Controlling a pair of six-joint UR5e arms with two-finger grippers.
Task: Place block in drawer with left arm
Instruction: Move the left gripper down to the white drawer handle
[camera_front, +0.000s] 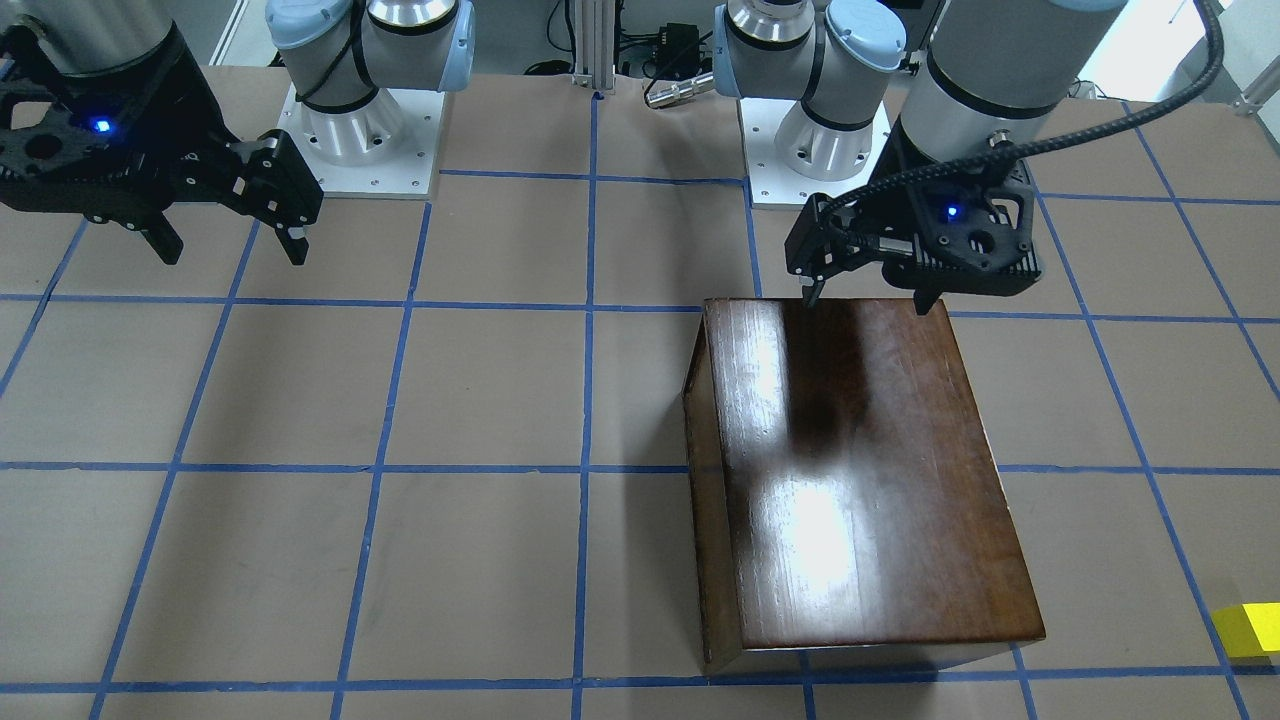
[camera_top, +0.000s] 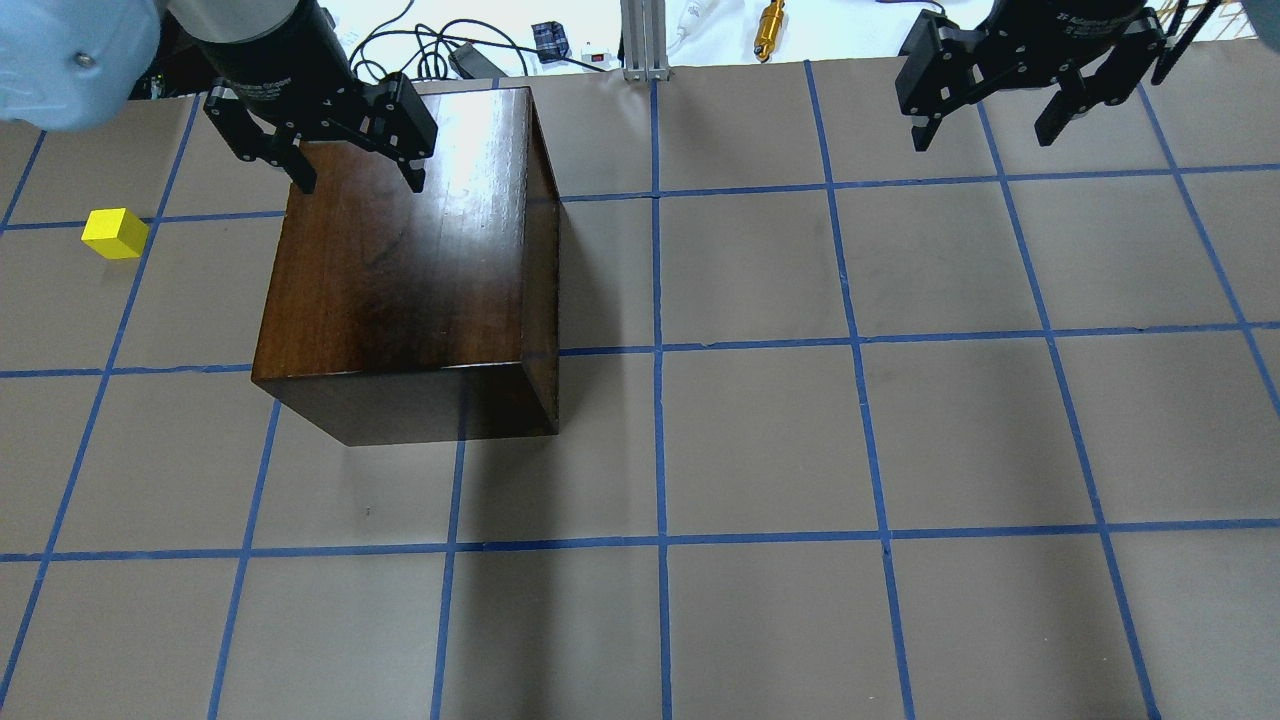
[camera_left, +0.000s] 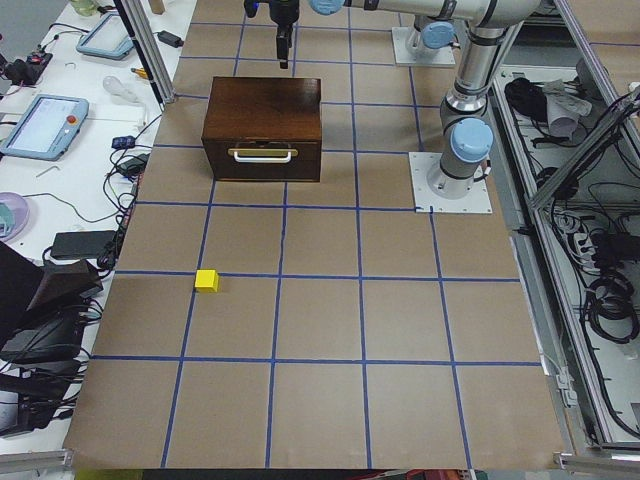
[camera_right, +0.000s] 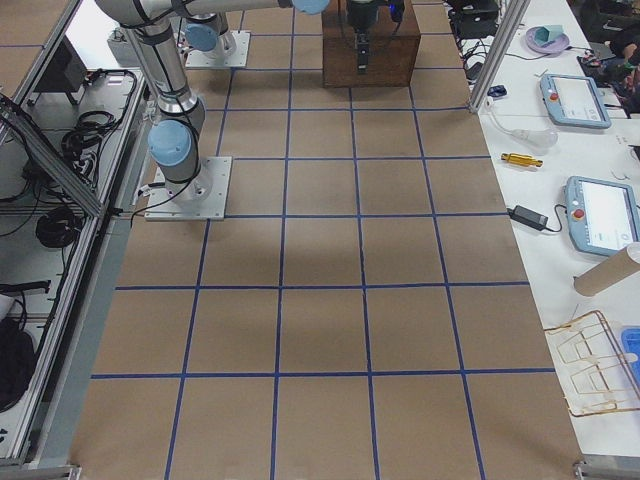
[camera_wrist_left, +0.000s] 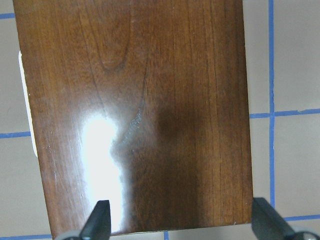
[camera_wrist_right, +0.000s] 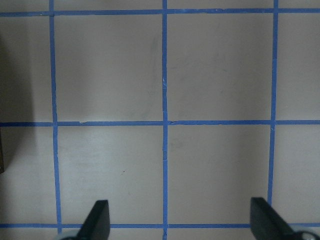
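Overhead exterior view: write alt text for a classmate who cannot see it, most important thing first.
The left gripper hangs open over the far end of a dark-brown wooden box on a taped-grid table. A small yellow block lies left of the box, apart from it; the right gripper hangs open at far right.
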